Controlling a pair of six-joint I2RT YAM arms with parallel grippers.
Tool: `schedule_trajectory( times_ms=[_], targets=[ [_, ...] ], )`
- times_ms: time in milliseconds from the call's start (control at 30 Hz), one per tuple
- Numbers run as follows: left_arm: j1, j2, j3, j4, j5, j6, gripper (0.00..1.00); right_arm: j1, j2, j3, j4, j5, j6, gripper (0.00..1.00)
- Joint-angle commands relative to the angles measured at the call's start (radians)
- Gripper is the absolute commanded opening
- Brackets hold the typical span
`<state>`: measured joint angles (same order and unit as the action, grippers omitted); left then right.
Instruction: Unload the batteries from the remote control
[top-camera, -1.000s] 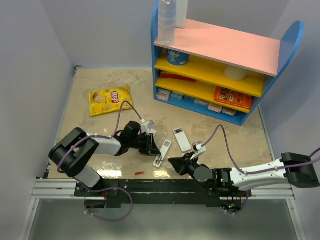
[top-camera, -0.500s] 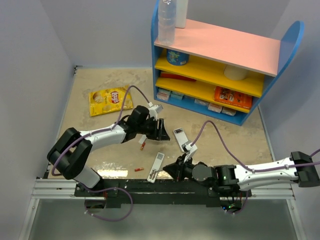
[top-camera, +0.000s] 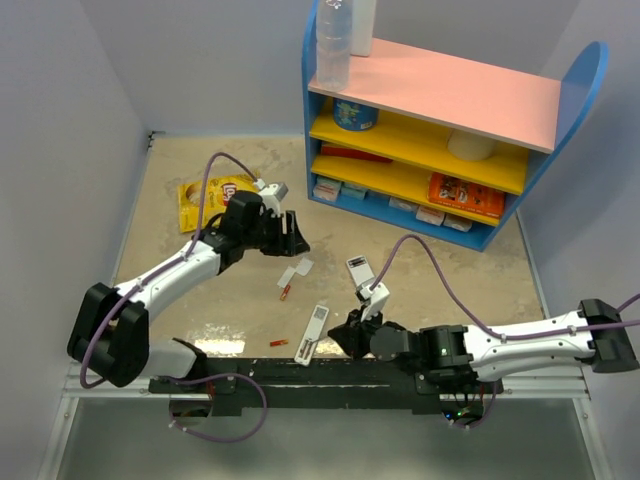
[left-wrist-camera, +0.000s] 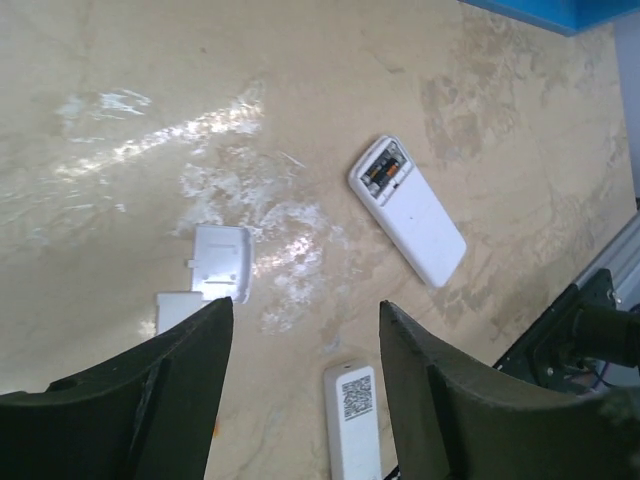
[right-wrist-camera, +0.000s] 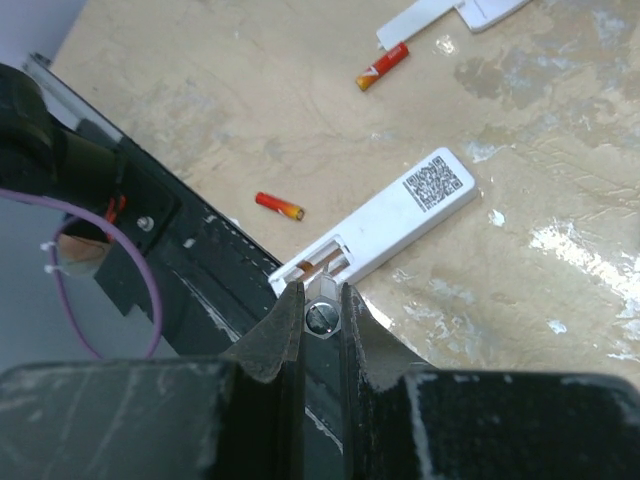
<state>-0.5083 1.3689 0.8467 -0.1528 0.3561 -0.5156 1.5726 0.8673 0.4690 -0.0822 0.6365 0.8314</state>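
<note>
A: Status?
B: Looks near done. Upper battery (top-camera: 286, 292) and lower battery (top-camera: 278, 343) lie loose on the desk (top-camera: 230, 300), left of the remote control (top-camera: 313, 333) at lower centre.
A: Claws?
B: Left claw (left-wrist-camera: 302, 305) is spread wide and empty. Right claw (right-wrist-camera: 320, 290) is pinched nearly closed just beside the remote's slot end, with a silver bit between the tips. Can't tell what it is.

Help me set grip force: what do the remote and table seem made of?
Remote: hard white plastic, smooth and matte, with moulded edges and a printed code label. Table: beige marble-look slab, glossy, judging by veining and glare patches; possibly laminate rather than stone.
</note>
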Motion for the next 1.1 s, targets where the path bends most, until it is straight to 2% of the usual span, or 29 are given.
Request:
schedule_trajectory(
  times_ms=[0,200,367,500,667,900,1067],
  targets=[
    [0.037,-0.068,0.008,-0.073,-0.063,0.074,0.65,0.004,0.067,0.037,0.013,-0.008,-0.023,0.0],
    [0.056,-0.085,-0.006,-0.093,-0.089,0.091,0.67,0.003,0.183,0.101,-0.071,0.11,-0.018,0.0],
    [0.057,-0.1,-0.035,-0.076,-0.095,0.106,0.69,-0.022,0.196,0.152,-0.102,0.181,-0.046,0.0],
    [0.057,-0.106,-0.049,-0.067,-0.098,0.106,0.69,-0.127,0.185,0.158,-0.079,0.128,-0.118,0.0],
    [0.057,-0.11,-0.075,-0.048,-0.089,0.104,0.69,-0.198,0.165,0.14,0.008,0.049,-0.21,0.0],
    [0.057,-0.139,-0.113,-0.005,-0.086,0.089,0.69,-0.301,0.2,0.166,0.033,0.0,-0.268,0.0],
    [0.057,-0.156,-0.12,-0.007,-0.083,0.095,0.7,-0.324,0.157,0.238,-0.04,-0.066,-0.299,0.0]
  ],
)
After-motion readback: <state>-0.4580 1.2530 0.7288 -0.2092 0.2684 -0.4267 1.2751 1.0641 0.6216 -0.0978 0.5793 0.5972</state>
